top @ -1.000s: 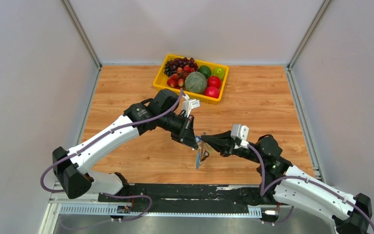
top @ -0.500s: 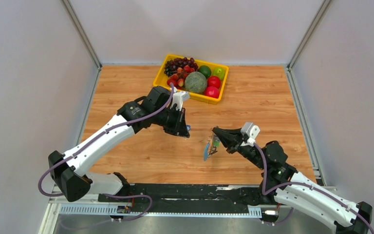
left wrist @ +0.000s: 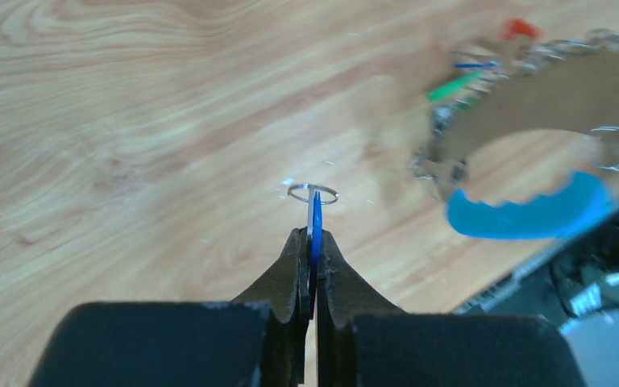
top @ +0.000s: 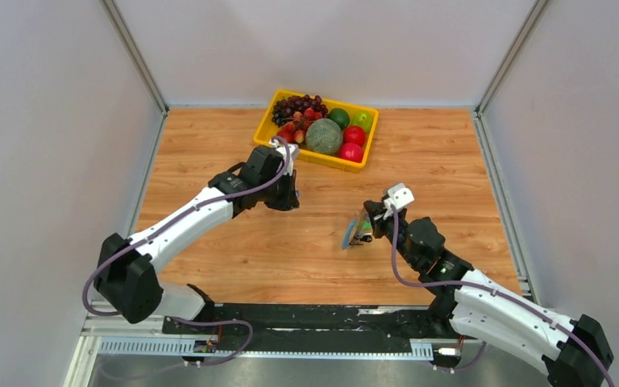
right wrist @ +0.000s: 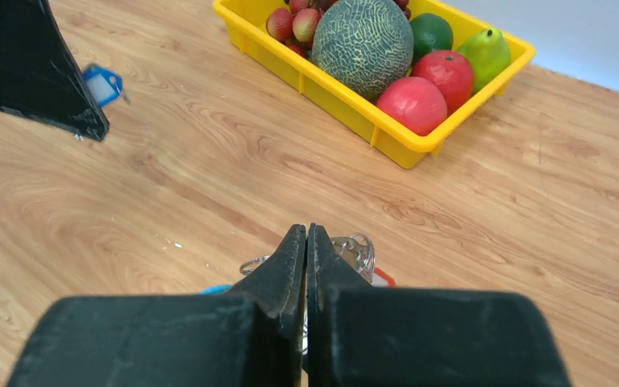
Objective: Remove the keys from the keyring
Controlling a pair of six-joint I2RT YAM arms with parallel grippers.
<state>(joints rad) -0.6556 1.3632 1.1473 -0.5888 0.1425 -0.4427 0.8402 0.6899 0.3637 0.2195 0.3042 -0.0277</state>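
One key [left wrist: 315, 224], blue-headed, sits edge-on between the fully closed tips of the left gripper [left wrist: 309, 240]. Its small split ring [left wrist: 313, 193] projects past the tips and is linked to nothing else.

The right gripper [right wrist: 306, 234] is also closed, clamped on the keyring [right wrist: 356, 250]. The top view shows the loop hanging from those tips low over the table [top: 234, 258]. Contact with the wood cannot be confirmed. The blue band [left wrist: 532, 216] faces the left arm. The remaining keys [left wrist: 455, 85] are bunched on the far arc: one green head is clear, the others are blurred.

Step in hand, as judged: deposit the detached key.
- Lower the left gripper until the key nearly meets the table, then open. A release from height may let the key bounce or slide.
- Choose bare wood well apart from the keyring, so the loose key is not dragged or mistaken for an attached one.
- Hold the right gripper steady, with the bunched keys turned towards the left arm for the next pull.

Obstructions: the yellow tray [right wrist: 330, 97] of fruit stands just beyond the left gripper, so keep the drop point on its near side. The two arms are well apart, and nothing lies between them.
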